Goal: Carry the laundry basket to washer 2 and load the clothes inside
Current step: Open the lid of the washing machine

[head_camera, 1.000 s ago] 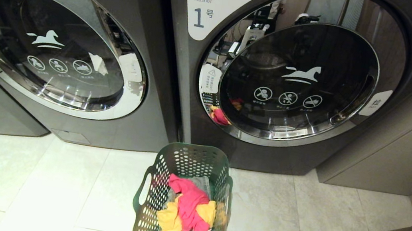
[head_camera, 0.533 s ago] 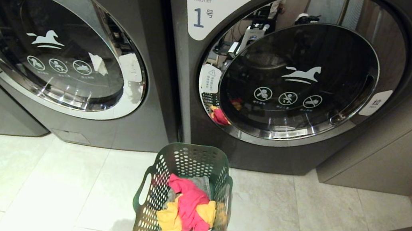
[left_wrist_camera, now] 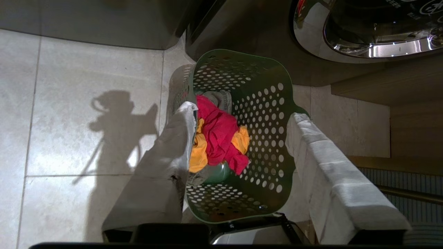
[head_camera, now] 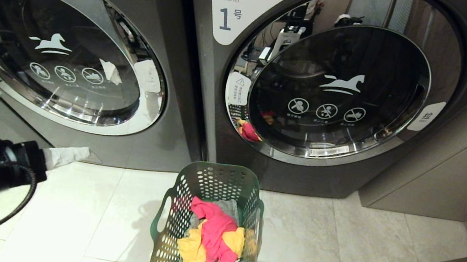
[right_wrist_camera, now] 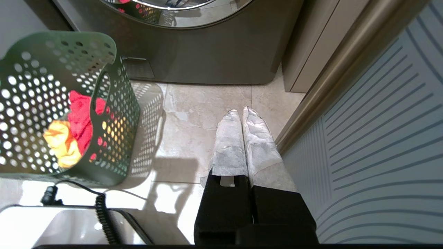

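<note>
The left gripper (left_wrist_camera: 238,138) hangs with fingers spread left of the laundry basket (head_camera: 207,223), in motion before the washer left of the one marked 1. The right gripper (right_wrist_camera: 241,117) rests pinched shut, empty. The carry looks unstarted; next, a grip on a basket handle.

The laundry basket (head_camera: 208,226) stands on the floor (head_camera: 66,217) before the washer marked 1 (head_camera: 331,85), clothes (head_camera: 211,237) inside; a second washer (head_camera: 66,52) stands left of that one.

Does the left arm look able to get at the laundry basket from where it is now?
Probably yes. The left gripper hangs above and to the left of the laundry basket with its fingers spread, and only bare floor tiles lie between them. Nothing covers the rim.
</note>
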You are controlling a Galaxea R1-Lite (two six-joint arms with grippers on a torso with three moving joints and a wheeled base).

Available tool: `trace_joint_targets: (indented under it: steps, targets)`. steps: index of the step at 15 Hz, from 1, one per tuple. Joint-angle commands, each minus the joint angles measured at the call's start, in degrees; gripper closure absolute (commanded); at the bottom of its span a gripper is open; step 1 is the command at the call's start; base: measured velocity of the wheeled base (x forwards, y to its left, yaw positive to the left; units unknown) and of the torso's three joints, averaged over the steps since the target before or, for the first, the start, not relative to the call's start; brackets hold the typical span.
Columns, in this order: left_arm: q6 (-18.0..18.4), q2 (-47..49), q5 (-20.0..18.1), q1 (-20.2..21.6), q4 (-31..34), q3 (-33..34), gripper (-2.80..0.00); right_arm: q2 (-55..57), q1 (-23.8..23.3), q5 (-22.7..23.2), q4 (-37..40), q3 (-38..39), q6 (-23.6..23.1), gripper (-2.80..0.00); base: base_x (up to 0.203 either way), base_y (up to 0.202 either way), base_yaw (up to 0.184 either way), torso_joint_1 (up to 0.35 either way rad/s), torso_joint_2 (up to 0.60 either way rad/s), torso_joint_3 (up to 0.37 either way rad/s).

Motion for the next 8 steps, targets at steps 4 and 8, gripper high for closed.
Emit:
trace_joint_targets:
  steps: [4, 8]
  targets:
    - [1.2, 24.4, -1.7, 0.5, -29.1, -3.8, -2.8, 0.0, 0.0, 0.0, -0.1, 0.0, 1.5, 0.0, 0.0, 0.0, 0.0, 0.0, 0.0, 0.0]
    - [10.8, 29.0, -3.9, 2.7, -36.5, -8.7, -2.8, 0.0, 0.0, 0.0, -0.1, 0.0, 1.5, 0.0, 0.0, 0.0, 0.0, 0.0, 0.0, 0.0]
